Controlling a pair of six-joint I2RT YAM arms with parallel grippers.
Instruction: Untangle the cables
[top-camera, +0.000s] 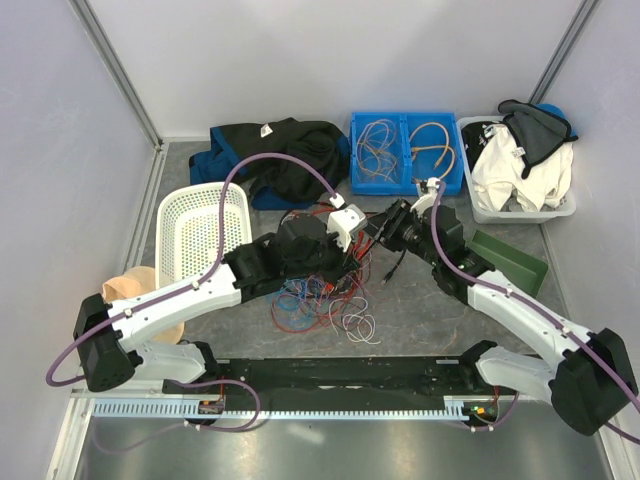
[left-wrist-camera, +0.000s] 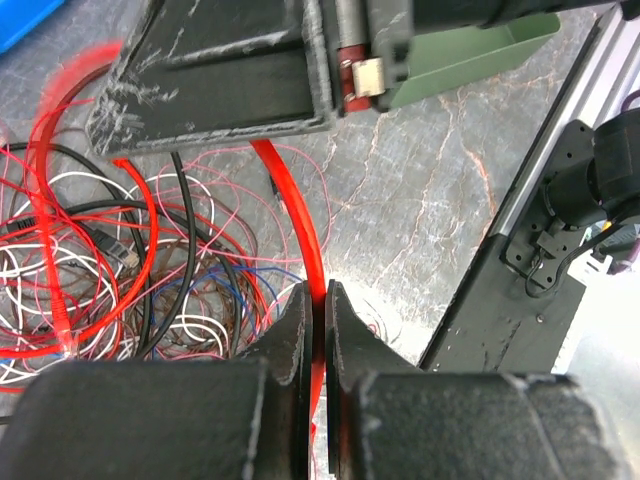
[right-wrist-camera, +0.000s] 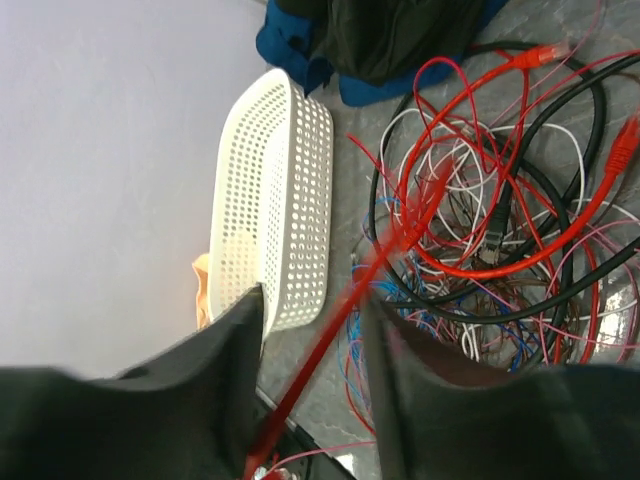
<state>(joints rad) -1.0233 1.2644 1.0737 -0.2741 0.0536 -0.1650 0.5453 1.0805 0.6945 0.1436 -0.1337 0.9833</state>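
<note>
Your left pincer (left-wrist-camera: 318, 300), two matte black fingers pressed together, clamps a smooth, glossy red cable (left-wrist-camera: 296, 205) that rises from the tips toward 12 o'clock and bends to 11. Your right pincer (right-wrist-camera: 315, 305) stands half open. A blurred red strand (right-wrist-camera: 345, 327) runs between its fingers from 7 to 1 o'clock, with a gap on each side. Beyond, the tangle of thin red, black, white and blue cables (top-camera: 320, 295) loops over the grey marbled table (left-wrist-camera: 420, 180). At its 9 o'clock sits a white perforated plastic basket (right-wrist-camera: 285, 200).
</note>
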